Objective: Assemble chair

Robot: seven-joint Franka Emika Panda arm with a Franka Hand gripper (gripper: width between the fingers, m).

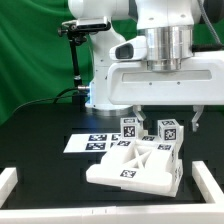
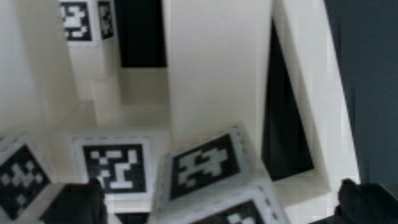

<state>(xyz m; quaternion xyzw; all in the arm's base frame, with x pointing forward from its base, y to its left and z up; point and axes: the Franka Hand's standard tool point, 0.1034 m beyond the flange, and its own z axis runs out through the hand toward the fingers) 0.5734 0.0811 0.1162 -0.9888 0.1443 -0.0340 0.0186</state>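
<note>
The chair (image 1: 133, 165) is a white blocky structure on the black table, made of a slab with notched pieces and tagged upright blocks (image 1: 129, 129) at its back. My gripper (image 1: 168, 121) hangs right above the chair's rear part, on the exterior view's right side. Its jaws are open and stand either side of a tagged block (image 1: 168, 130). In the wrist view the gripper (image 2: 217, 206) shows two dark fingertips (image 2: 75, 202) far apart, with tagged white chair parts (image 2: 210, 165) between and below them. Nothing is gripped.
The marker board (image 1: 88, 143) lies flat on the table just behind the chair, toward the exterior view's left. White border rails (image 1: 9, 184) frame the table at left, right (image 1: 211, 186) and front. A green curtain and a camera stand are behind.
</note>
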